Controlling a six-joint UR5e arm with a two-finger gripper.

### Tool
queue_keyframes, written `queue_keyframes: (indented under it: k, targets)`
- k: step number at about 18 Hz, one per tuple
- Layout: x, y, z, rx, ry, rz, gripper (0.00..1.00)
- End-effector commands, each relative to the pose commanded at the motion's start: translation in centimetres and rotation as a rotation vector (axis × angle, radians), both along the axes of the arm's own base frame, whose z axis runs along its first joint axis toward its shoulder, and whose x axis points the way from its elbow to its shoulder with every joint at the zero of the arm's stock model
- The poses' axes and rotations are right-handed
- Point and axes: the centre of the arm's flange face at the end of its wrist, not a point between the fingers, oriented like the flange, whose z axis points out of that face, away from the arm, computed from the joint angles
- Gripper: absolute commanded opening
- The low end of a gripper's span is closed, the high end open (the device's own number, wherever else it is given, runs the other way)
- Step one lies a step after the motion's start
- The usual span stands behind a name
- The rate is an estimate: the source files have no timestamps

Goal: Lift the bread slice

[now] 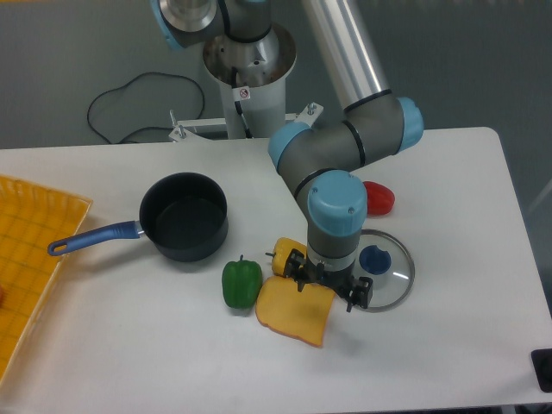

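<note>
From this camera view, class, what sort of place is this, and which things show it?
Probably a robotics lab set up as a toy kitchen: a grey-and-blue robot arm bolted at a plain white table, toy food like the flat yellow-orange bread slice, and a dark blue-handled saucepan.
</note>
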Motion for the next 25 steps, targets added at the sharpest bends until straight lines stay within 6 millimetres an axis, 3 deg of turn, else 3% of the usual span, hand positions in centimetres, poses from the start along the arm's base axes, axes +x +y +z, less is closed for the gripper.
queue_keyframes:
  k: [11,25]
  targets:
    - [2.2,1.9,-4.6,-0.049,-0.056,0.013,1.0]
    - [2.7,2.3,-5.8,-0.063,-0.068,0.001,1.0]
